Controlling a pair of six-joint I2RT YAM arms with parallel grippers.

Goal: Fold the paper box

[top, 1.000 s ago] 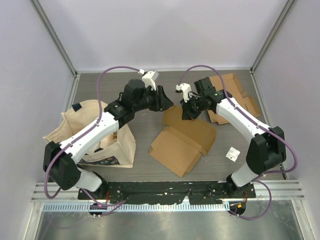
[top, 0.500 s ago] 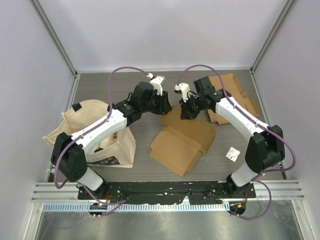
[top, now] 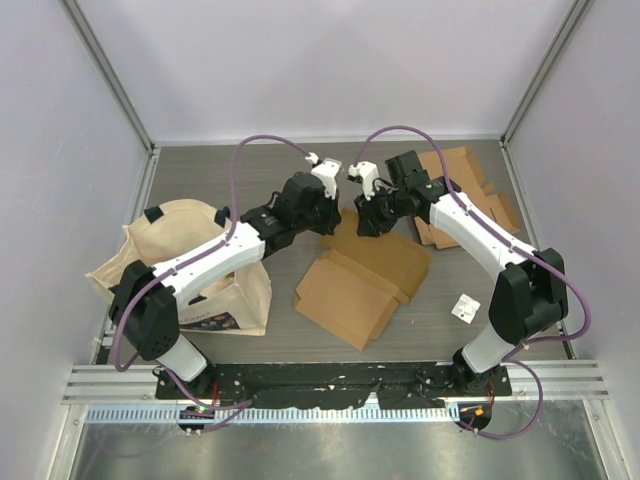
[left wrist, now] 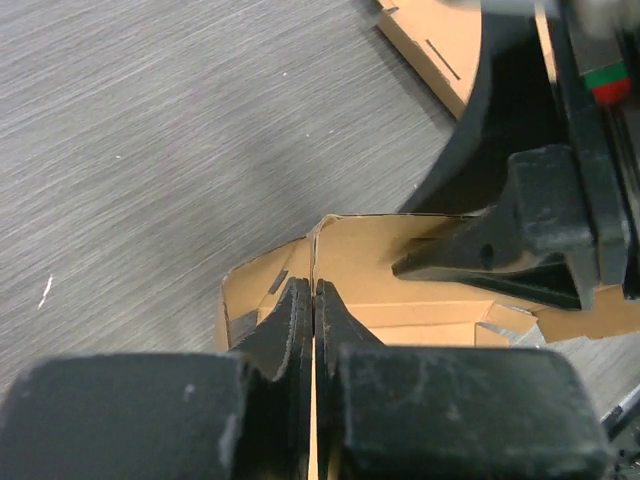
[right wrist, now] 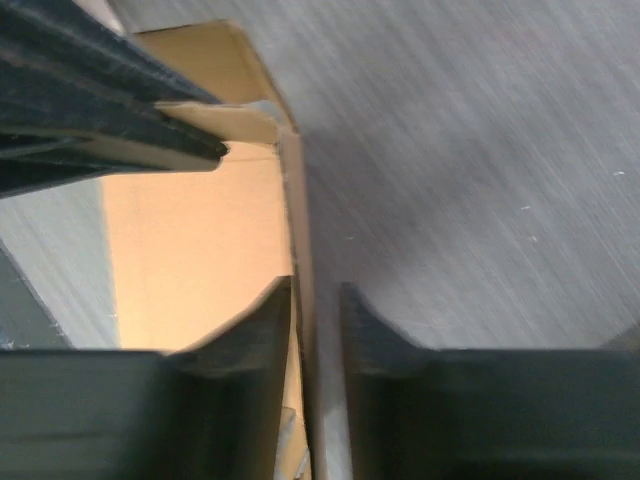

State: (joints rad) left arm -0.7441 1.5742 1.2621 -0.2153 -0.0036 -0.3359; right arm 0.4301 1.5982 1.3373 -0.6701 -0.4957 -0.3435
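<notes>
The brown paper box [top: 360,280] lies partly flat mid-table, its far wall raised. My left gripper [top: 335,215] is at that far edge. In the left wrist view its jaws [left wrist: 314,300] are shut on the thin upright cardboard wall [left wrist: 350,245]. My right gripper [top: 368,222] is just to the right at the same edge. In the right wrist view the gripper [right wrist: 315,300] is open and straddles the wall of the box [right wrist: 190,250]: one finger lies against the card and the other stands off it. Each wrist view shows the other gripper's dark fingers close by.
A beige cloth tote bag [top: 190,265] stands at the left under my left arm. A stack of flat cardboard blanks [top: 470,195] lies at the back right. A small white scrap [top: 465,307] lies near the right arm's base. Grey walls close in three sides.
My left gripper moved down to the box's raised far wall and shut on it. My right gripper, shut on that wall before, has parted its jaws.
</notes>
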